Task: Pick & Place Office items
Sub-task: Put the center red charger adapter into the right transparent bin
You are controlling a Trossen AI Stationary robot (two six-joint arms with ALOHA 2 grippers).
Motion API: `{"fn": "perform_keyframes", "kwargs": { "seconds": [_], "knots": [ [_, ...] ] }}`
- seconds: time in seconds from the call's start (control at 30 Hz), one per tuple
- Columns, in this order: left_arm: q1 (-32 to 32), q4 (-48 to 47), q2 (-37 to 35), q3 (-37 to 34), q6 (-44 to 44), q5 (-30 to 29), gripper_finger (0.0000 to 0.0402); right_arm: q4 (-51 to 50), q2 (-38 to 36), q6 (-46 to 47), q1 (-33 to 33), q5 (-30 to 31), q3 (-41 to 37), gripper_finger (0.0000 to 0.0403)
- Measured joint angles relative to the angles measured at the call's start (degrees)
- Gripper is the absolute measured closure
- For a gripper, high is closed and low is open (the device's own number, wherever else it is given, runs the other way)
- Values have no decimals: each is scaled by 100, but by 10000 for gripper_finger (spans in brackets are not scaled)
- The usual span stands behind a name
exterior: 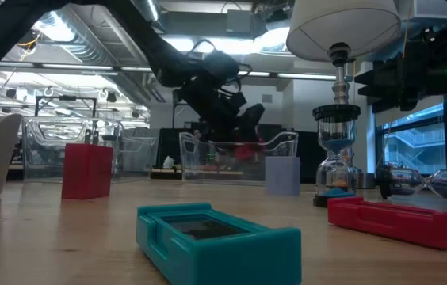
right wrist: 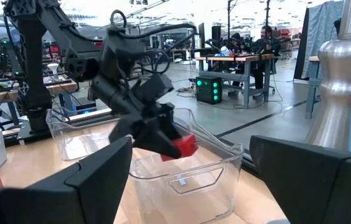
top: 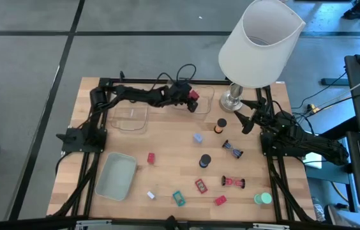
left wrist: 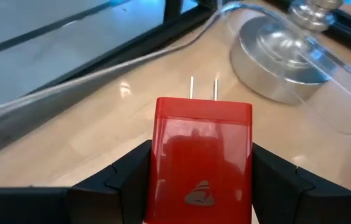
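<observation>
Left end effector [top: 191,100] clamps red plug block [left wrist: 201,158], prongs pointing forward, directly above clear tray [top: 200,97] at worktop's far edge. Right end effector [top: 249,117] waits wide beside lamp base [top: 232,99].

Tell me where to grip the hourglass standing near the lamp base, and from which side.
Grip the hourglass at its narrow glass waist, probably from above with fingers either side: in the low view it stands upright on a wide base, the open right gripper nearby.
</observation>
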Motion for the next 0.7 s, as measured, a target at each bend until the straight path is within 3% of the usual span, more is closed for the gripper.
{"fn": "perform_keyframes", "kwargs": {
  "seconds": [0.4,0.7],
  "knots": [
    [228,-1073,120,155,-573,-72,189,1,0,0,1,4,0,76],
    [284,-1203,118,157,-693,-68,189,0,0,1,1,17,0,76]
  ]
}}
